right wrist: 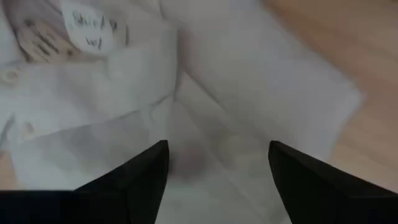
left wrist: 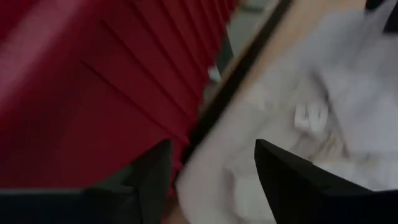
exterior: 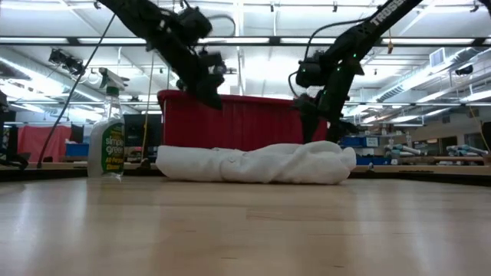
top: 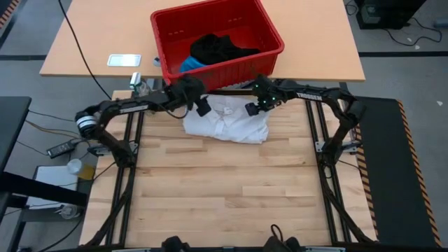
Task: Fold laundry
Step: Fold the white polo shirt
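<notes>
- The near half of the wooden table (top: 224, 189) lies bare, giving room to spread or slide cloth toward the front.
- The white garment (top: 227, 120) sits bundled in the far middle, its long axis running left to right, its far edge just beside the red basket (top: 217, 38).
- The left gripper (top: 203, 106) hangs over its left end and the right gripper (top: 253, 106) over its right end, both with jaws apart and holding nothing.
- The right gripper is nearer the cloth than the left, the cloth lying below them.
- The black garment (top: 218, 47) and blue garment (top: 190, 65) lie in the basket.
</notes>
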